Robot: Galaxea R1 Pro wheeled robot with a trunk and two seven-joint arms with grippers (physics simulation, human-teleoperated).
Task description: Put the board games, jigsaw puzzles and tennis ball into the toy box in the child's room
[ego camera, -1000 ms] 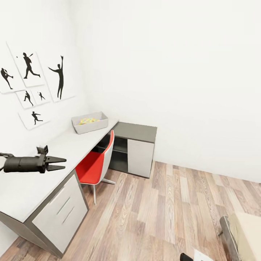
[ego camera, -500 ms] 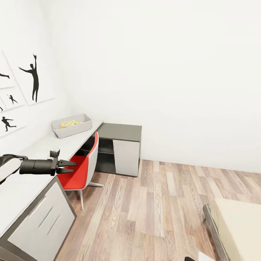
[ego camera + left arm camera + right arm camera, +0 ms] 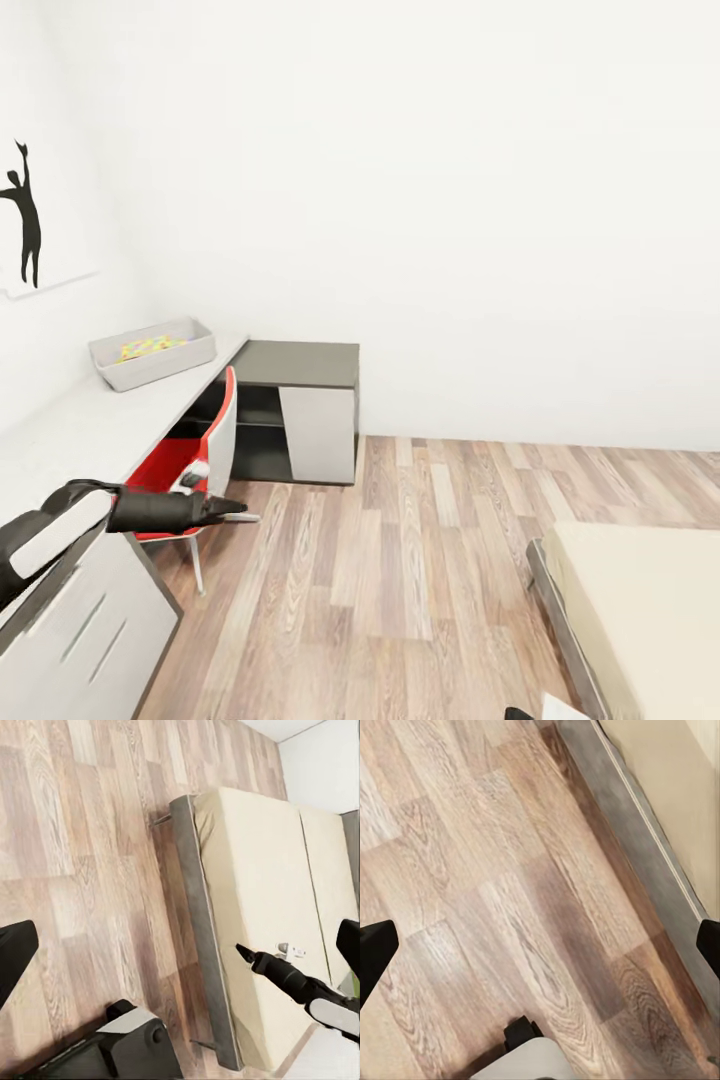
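Head view: robot in transit, no game box visible. Bed (image 3: 640,610) sits front-right, long axis running away from cam; toy box (image 3: 152,352) w/ colourful bits inside is far left on table (image 3: 90,425), well apart from bed. Left gripper (image 3: 225,507) points out over floor by red chair (image 3: 195,462), nothing in it, fingers spread wide open. Right gripper (image 3: 540,945): fingers spread, empty, over floor beside bed frame, so right arm nearer bed. No readable text; wall poster (image 3: 30,215) is a silhouette only.
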